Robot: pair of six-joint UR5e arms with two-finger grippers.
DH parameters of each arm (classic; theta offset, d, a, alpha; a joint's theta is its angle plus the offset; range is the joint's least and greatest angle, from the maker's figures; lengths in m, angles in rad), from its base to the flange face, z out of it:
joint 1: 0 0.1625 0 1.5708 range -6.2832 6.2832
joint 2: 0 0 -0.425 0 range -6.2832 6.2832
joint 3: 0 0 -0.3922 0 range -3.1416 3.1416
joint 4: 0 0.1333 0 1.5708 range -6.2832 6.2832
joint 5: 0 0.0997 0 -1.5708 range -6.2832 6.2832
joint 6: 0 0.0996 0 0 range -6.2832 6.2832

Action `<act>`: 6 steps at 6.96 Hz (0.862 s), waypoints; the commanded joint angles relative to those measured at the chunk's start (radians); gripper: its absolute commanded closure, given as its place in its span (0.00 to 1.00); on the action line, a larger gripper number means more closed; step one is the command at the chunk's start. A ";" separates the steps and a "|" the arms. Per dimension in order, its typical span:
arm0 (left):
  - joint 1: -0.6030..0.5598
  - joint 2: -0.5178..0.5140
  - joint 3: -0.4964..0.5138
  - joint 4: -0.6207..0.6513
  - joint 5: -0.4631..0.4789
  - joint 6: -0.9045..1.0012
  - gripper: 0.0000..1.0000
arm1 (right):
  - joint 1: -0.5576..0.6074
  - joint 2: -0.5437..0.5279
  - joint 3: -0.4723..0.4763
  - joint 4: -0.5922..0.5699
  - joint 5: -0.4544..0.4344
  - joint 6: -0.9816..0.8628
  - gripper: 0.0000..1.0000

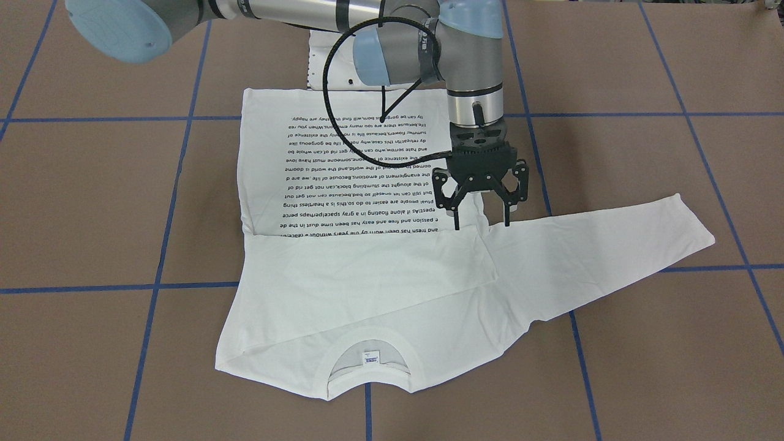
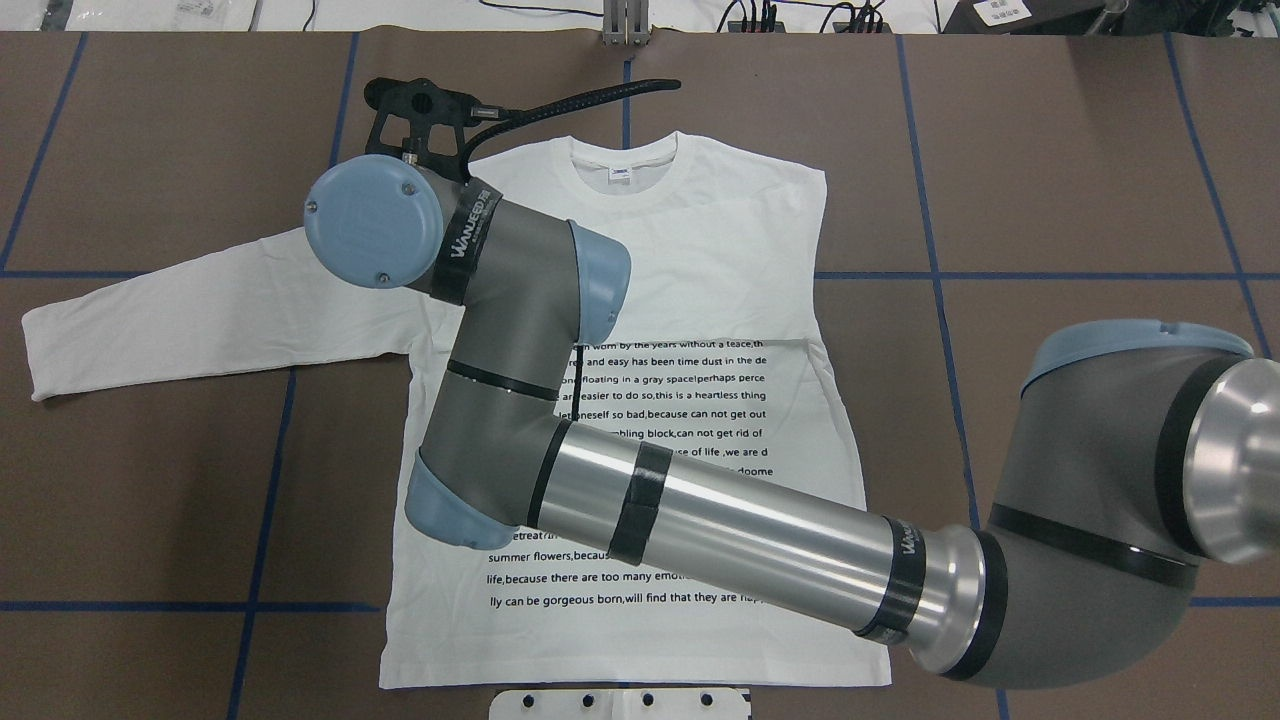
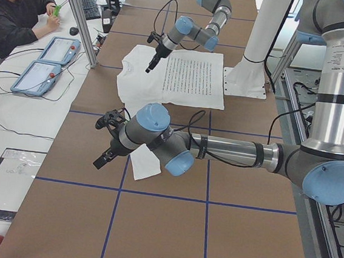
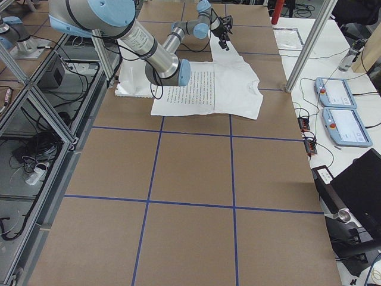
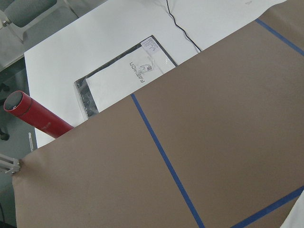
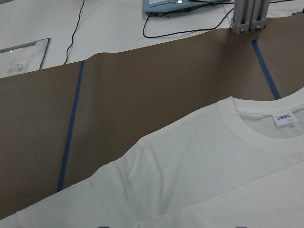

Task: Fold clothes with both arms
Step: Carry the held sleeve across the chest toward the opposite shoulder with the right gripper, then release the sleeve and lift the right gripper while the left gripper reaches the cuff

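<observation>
The white long-sleeved T-shirt (image 1: 367, 288) lies flat on the brown table, black text block (image 1: 361, 171) facing up and neck label (image 1: 372, 357) showing. One sleeve (image 1: 612, 251) stretches straight out; the other is folded across the chest. My right arm (image 2: 700, 520) reaches across the shirt. Its gripper (image 1: 482, 224) is open, fingertips well above the cloth where the stretched sleeve meets the shoulder, nothing between them. My left gripper (image 3: 100, 160) hangs past the sleeve's cuff (image 3: 144, 166) and shows only in the left side view, so I cannot tell whether it is open or closed.
A white pedestal (image 2: 620, 703) stands at the shirt's hem. Blue tape lines grid the table. Beyond the left end lie a red cylinder (image 5: 38, 116) and a bagged package (image 5: 123, 78). A person (image 3: 16, 10) sits beside two tablets (image 3: 44, 62). An aluminium post (image 6: 244, 16) stands past the collar.
</observation>
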 commanded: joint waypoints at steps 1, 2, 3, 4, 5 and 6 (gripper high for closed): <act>0.046 -0.008 -0.001 -0.051 -0.002 -0.019 0.00 | 0.163 -0.034 0.031 -0.086 0.247 -0.040 0.00; 0.162 -0.005 0.003 -0.108 0.000 -0.084 0.00 | 0.226 -0.105 0.142 -0.159 0.310 -0.131 0.00; 0.254 0.013 0.004 -0.175 0.006 -0.265 0.00 | 0.284 -0.227 0.327 -0.256 0.376 -0.237 0.00; 0.331 0.074 0.004 -0.302 0.011 -0.430 0.00 | 0.349 -0.402 0.511 -0.275 0.451 -0.367 0.00; 0.374 0.129 0.004 -0.397 0.012 -0.547 0.00 | 0.425 -0.520 0.613 -0.275 0.537 -0.450 0.00; 0.408 0.168 0.004 -0.432 0.014 -0.551 0.00 | 0.470 -0.601 0.675 -0.275 0.568 -0.539 0.00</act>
